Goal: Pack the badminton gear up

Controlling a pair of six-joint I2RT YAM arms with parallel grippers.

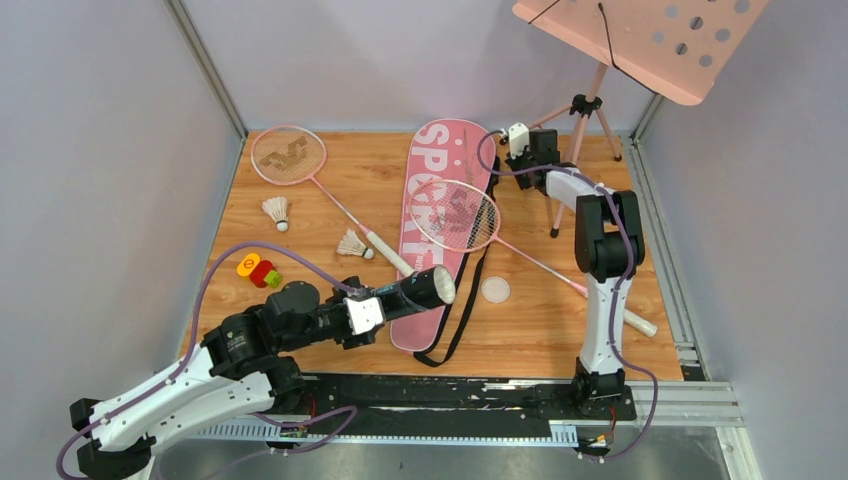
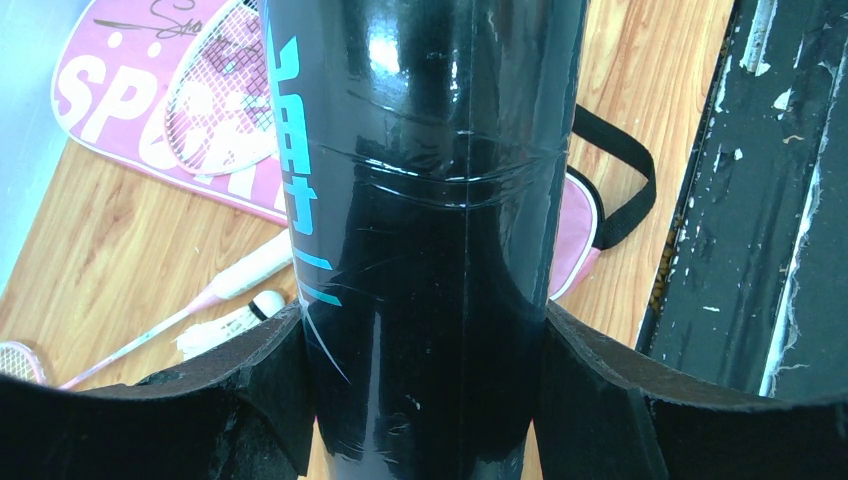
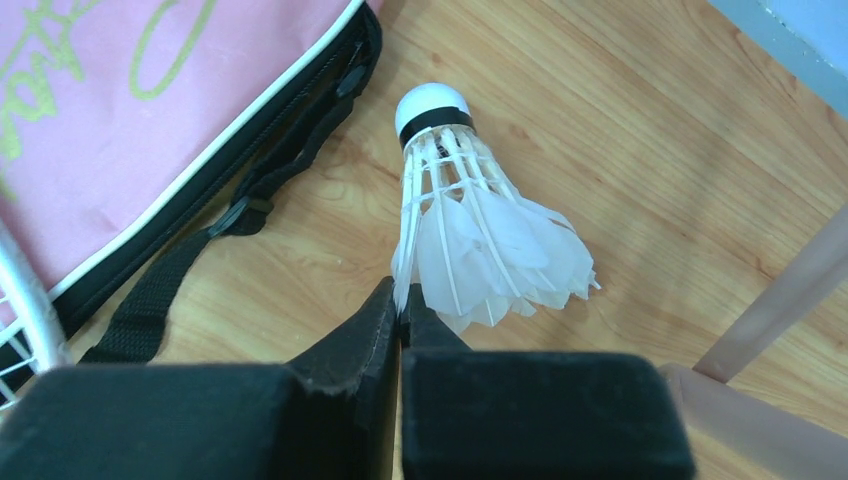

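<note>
right gripper (image 3: 398,312) clenched flat at the feather skirt of a shuttlecock (image 3: 480,230), can't tell if a feather is caught; it lies by the table (image 3: 600,120) far edge, just beside the SPORT bag (image 3: 150,110). left gripper (image 2: 425,335) grasps the black tube (image 2: 430,150) near the near edge. Risk: such an edge pinch slips or crushes feathers on lift

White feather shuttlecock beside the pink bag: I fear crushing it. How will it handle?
The white feather shuttlecock is probably very light, being mostly thin splayed feathers. Those likely bend or crack under a hard pinch. Lying on its side, it may roll.
</note>
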